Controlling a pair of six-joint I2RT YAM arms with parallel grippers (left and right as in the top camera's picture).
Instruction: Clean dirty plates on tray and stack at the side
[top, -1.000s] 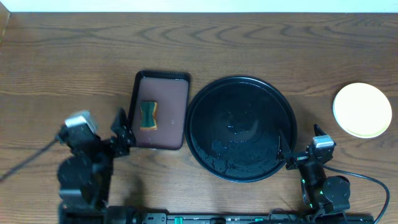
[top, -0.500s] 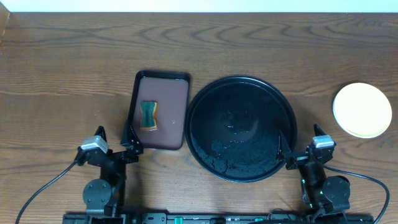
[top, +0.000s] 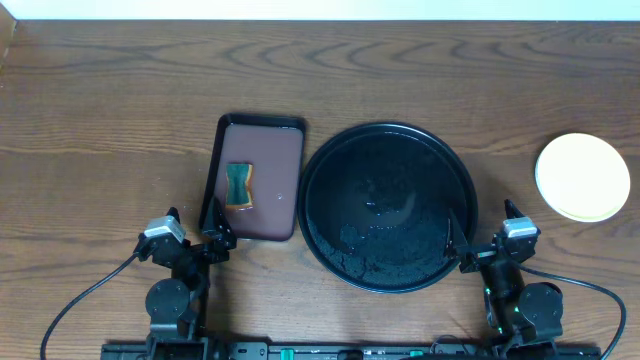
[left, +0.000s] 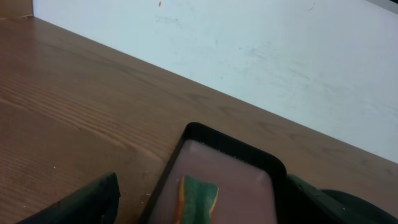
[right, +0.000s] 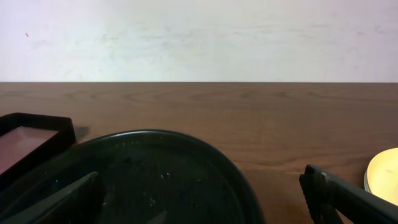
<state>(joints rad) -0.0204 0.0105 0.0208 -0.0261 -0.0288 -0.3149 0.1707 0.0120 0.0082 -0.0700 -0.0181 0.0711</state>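
The large round black tray (top: 388, 206) sits in the middle of the table with no plate on it; it also shows in the right wrist view (right: 168, 180). A pale yellow plate (top: 583, 177) lies on the table at the far right, seen at the edge of the right wrist view (right: 382, 174); whether other plates lie under it I cannot tell. My left gripper (top: 197, 235) is open and empty at the near end of the brown tray. My right gripper (top: 483, 245) is open and empty at the black tray's near right rim.
A smaller rectangular dark-brown tray (top: 258, 178) left of the black tray holds a green-and-yellow sponge (top: 239, 186), also in the left wrist view (left: 198, 198). A white wall runs along the table's far edge.
My left arm has drawn back and down toward the table's near edge, its gripper now lower but still well above the table, by the brown tray's near end. The right arm, tray and plate have not moved.
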